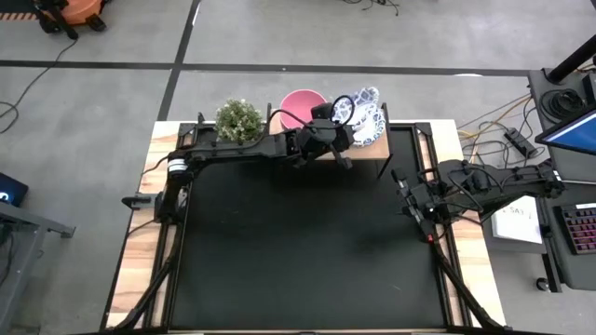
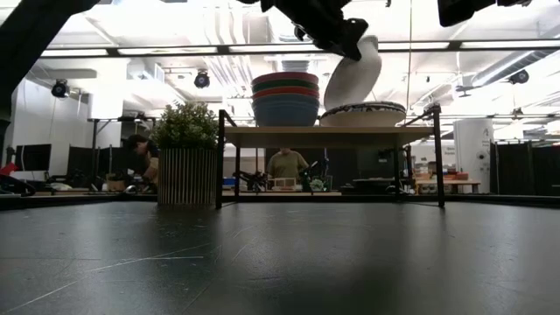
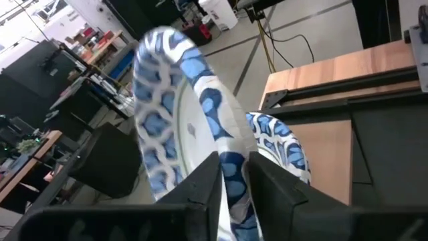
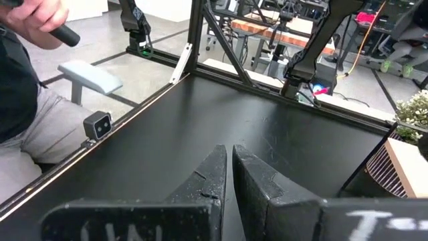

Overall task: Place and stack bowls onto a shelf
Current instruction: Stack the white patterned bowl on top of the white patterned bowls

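Note:
My left gripper (image 1: 341, 130) is over the right end of the light-wood shelf (image 2: 332, 136), shut on a white bowl with a blue-patterned rim (image 2: 354, 74) that stands steeply tilted. Under it, white blue-patterned bowls (image 2: 363, 112) rest bottom-down on the shelf. To their left a stack of solid bowls (image 2: 285, 98) rests on the shelf, pink on top, then green, red and blue. My right gripper (image 4: 232, 167) is shut and empty, low over the black tabletop near its right edge (image 1: 421, 200). My left gripper pinches the patterned bowl's rim (image 3: 231, 164) between its two fingers, one finger on the inner face and one on the outer. The bowl stands nearly on edge, hollow toward the table's far side. Its lower edge (image 2: 329, 103) is just over the patterned bowls; whether it touches them I cannot tell.
A small potted green plant (image 2: 185, 162) stands on the table left of the shelf. The black tabletop (image 1: 307, 251) lies in front of the shelf. A person (image 4: 20, 114) sits beyond the table's edge in the right wrist view, and people sit in the room behind.

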